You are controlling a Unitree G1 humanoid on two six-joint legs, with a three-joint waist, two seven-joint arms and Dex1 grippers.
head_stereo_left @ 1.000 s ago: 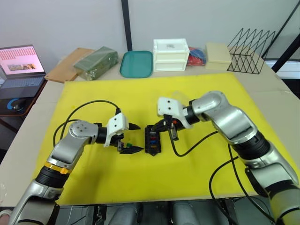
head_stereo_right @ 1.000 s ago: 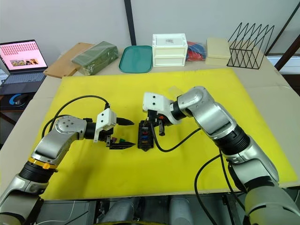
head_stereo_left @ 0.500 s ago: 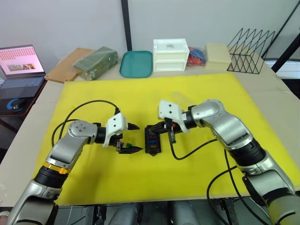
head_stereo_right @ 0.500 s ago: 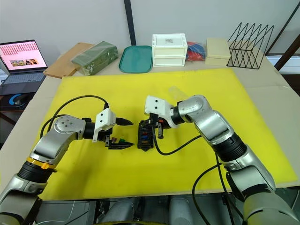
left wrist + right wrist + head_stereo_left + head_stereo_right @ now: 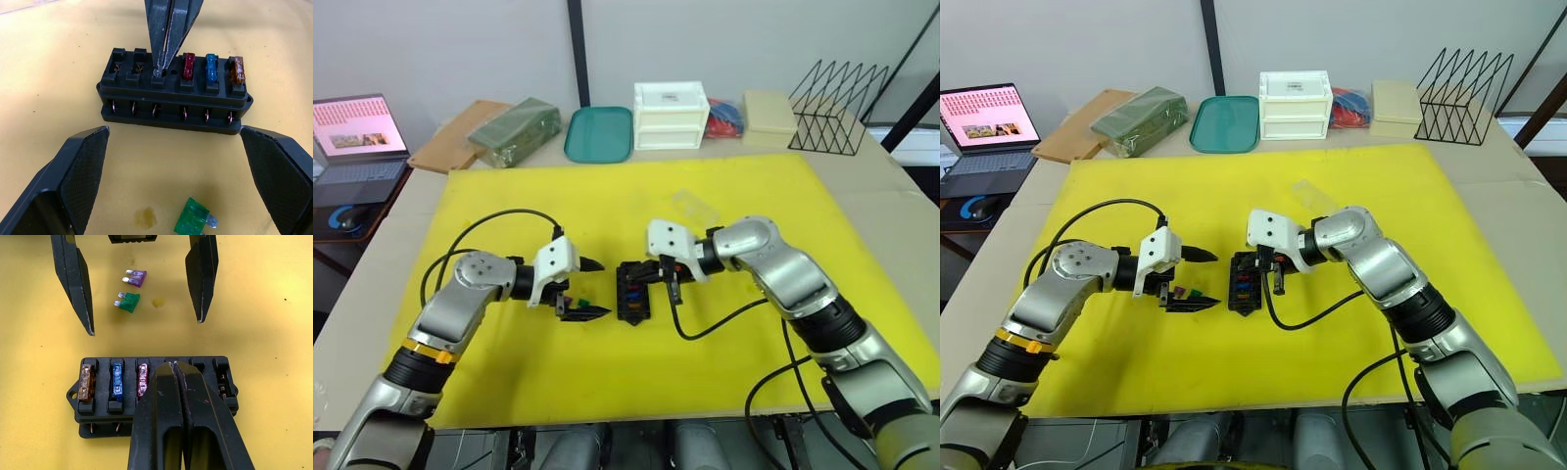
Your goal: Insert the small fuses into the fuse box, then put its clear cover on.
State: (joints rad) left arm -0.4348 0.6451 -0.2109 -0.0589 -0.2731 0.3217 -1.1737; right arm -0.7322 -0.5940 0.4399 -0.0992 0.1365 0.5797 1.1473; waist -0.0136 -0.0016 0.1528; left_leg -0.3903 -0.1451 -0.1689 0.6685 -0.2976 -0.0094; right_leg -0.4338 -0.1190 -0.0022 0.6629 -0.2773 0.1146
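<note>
1. The right pincer point(image 5: 159, 71) is clenched, and its joined tips are pressed down onto the fourth slot of the fuse box point(image 5: 631, 291). This is judged to be the seating of a fuse. Whether a fuse is pinched between the tips cannot be told, since the tips hide the slot.
2. The left pincer point(image 5: 599, 289) is released, with its fingers spread wide. It is held low at 9 o'clock of the fuse box, just beside it and not touching it. It is probably kept there because the loose fuses lie between its fingers, ready to be taken next.
3. The fuse box lies flat near the middle of the yellow surface point(image 5: 607, 392), with its slots facing up so that both arms can reach it.
4. In the row of slots that can be seen, three are filled side by side: a tan fuse point(image 5: 86, 382) at the end, then a blue fuse point(image 5: 117, 380), then a red fuse point(image 5: 142, 378). The next slot is covered by the right pincer, and the two slots beyond it are seen to be empty.
5. Two fuses remain outside the fuse box, at its 9 o'clock. A green fuse point(image 5: 128, 302) lies flat, and a purple fuse point(image 5: 135, 278) lies just beyond it.
6. The cover point(image 5: 693, 206) lies on the surface at 1 o'clock of the fuse box, apart from it and not yet fitted.
</note>
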